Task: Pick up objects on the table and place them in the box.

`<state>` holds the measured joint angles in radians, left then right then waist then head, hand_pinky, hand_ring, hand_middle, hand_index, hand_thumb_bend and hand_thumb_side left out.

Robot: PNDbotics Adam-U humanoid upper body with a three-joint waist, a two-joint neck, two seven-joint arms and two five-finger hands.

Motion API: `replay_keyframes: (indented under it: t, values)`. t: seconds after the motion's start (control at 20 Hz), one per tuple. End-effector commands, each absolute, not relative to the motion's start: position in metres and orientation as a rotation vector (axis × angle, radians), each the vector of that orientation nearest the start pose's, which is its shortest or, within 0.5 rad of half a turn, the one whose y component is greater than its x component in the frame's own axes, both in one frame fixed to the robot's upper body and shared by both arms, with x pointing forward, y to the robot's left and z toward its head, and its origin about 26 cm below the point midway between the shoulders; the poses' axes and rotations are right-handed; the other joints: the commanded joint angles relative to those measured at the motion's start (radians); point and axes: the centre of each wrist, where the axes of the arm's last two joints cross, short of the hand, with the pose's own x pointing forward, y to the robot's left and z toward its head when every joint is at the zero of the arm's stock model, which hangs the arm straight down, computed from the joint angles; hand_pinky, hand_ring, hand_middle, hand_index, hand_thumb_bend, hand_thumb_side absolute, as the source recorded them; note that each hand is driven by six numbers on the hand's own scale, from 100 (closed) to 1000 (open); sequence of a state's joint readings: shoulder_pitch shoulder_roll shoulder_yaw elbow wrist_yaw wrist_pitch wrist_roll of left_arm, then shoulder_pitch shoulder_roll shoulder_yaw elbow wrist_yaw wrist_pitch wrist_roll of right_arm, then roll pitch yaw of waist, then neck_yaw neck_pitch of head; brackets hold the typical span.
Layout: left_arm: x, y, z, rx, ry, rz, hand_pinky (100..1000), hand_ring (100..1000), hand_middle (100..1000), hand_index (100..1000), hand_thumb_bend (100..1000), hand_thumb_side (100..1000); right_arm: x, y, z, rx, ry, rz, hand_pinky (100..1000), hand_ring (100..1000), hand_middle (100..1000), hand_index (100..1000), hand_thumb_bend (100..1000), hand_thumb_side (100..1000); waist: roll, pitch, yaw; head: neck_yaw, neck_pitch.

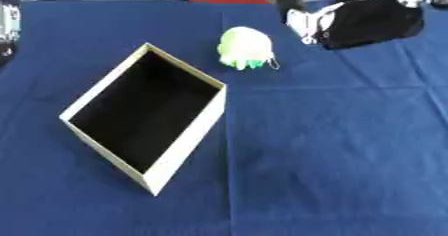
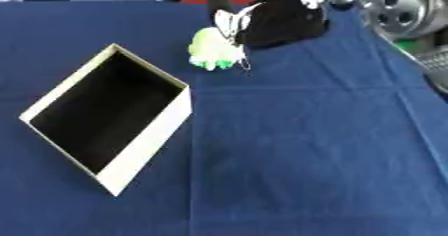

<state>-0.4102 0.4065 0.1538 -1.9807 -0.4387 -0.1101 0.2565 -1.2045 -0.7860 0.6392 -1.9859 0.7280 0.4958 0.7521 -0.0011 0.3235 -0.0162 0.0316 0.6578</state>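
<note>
Our right hand (image 1: 363, 22) is far right; the green toy (image 1: 245, 47) lies just left of it. We cannot tell its fingers.

Box and toy on the table, robot hand above it

The box (image 1: 144, 122) sits on the table (image 1: 332, 155) left of centre, turned corner-on, open side up. Behind its far right corner lies the toy (image 1: 245, 47). The right robot hand (image 1: 359, 20) is at the far right, just beside the toy; they do not touch.
</note>
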Motion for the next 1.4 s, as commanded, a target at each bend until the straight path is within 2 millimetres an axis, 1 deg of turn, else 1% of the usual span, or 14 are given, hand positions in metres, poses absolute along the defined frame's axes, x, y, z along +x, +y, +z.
replay_keyframes:
  t: [0.05, 0.35, 0.4, 0.5, 0.55, 0.7, 0.8, 0.95, 1.05, 1.1, 1.2, 1.35, 1.4]
  values:
    - [0.301, 0.300, 0.259, -1.288, 3.277, 0.407, 518, 649, 574, 777, 301, 557, 0.267, -0.125, 0.375, 1.648, 2.132, -2.618, 958, 998, 891, 889, 100, 843, 0.003, -0.024, -0.001, 0.002, -0.008]
    - [0.302, 0.299, 0.259, -1.278, 3.285, 0.410, 517, 649, 573, 777, 300, 558, 0.269, -0.125, 0.368, 1.551, 2.101, -2.719, 980, 1000, 925, 919, 100, 978, 0.004, -0.024, -0.002, 0.001, -0.007]
    - [0.302, 0.299, 0.259, -1.277, 3.286, 0.410, 517, 649, 573, 777, 300, 558, 0.269, -0.125, 0.367, 1.546, 2.101, -2.726, 987, 1000, 928, 918, 100, 972, 0.004, -0.024, -0.002, 0.000, -0.007]
    - [0.302, 0.299, 0.258, -1.273, 3.289, 0.411, 517, 649, 573, 777, 300, 558, 0.272, -0.124, 0.367, 1.557, 2.093, -2.727, 994, 1000, 934, 918, 100, 1000, 0.004, -0.024, -0.002, 0.000, -0.007]
    - [0.302, 0.299, 0.258, -1.271, 3.289, 0.412, 517, 649, 572, 777, 299, 558, 0.274, -0.123, 0.366, 1.566, 2.086, -2.726, 1000, 1000, 944, 923, 100, 1000, 0.005, -0.024, -0.001, -0.001, -0.007]
    - [0.302, 0.298, 0.258, -1.265, 3.293, 0.412, 517, 649, 572, 778, 300, 558, 0.284, -0.119, 0.362, 1.596, 2.039, -2.735, 1000, 1000, 949, 929, 100, 1000, 0.005, -0.024, 0.000, -0.002, -0.006]
    - [0.302, 0.298, 0.258, -1.261, 3.297, 0.413, 517, 649, 571, 778, 299, 558, 0.295, -0.117, 0.359, 1.625, 1.996, -2.752, 1000, 1000, 938, 935, 100, 936, 0.005, -0.023, 0.002, -0.003, -0.007]
    - [0.302, 0.298, 0.258, -1.256, 3.301, 0.411, 517, 649, 571, 778, 297, 558, 0.310, -0.115, 0.356, 1.650, 1.977, -2.783, 994, 1000, 926, 949, 100, 769, 0.005, -0.021, 0.005, -0.003, -0.006]
    - [0.302, 0.298, 0.257, -1.253, 3.304, 0.409, 517, 649, 570, 778, 296, 557, 0.317, -0.113, 0.354, 1.664, 1.969, -2.795, 991, 1000, 920, 959, 100, 630, 0.005, -0.019, 0.006, -0.003, -0.005]
    - [0.302, 0.298, 0.257, -1.251, 3.305, 0.409, 517, 649, 570, 778, 295, 557, 0.320, -0.111, 0.353, 1.670, 1.966, -2.799, 990, 1000, 920, 962, 100, 584, 0.005, -0.018, 0.007, -0.003, -0.005]
    - [0.302, 0.297, 0.257, -1.247, 3.307, 0.409, 517, 649, 570, 778, 295, 557, 0.326, -0.109, 0.351, 1.693, 1.959, -2.807, 984, 1000, 917, 974, 100, 535, 0.006, -0.017, 0.008, -0.004, -0.004]
    - [0.302, 0.297, 0.258, -1.241, 3.309, 0.407, 517, 648, 569, 778, 293, 557, 0.337, -0.105, 0.349, 1.729, 1.947, -2.823, 984, 1000, 917, 980, 100, 497, 0.007, -0.014, 0.010, -0.006, -0.006]
    - [0.302, 0.297, 0.257, -1.239, 3.310, 0.406, 517, 648, 569, 778, 296, 544, 0.340, -0.104, 0.348, 1.744, 1.941, -2.825, 987, 1000, 917, 983, 100, 515, 0.008, -0.013, 0.011, -0.007, -0.006]
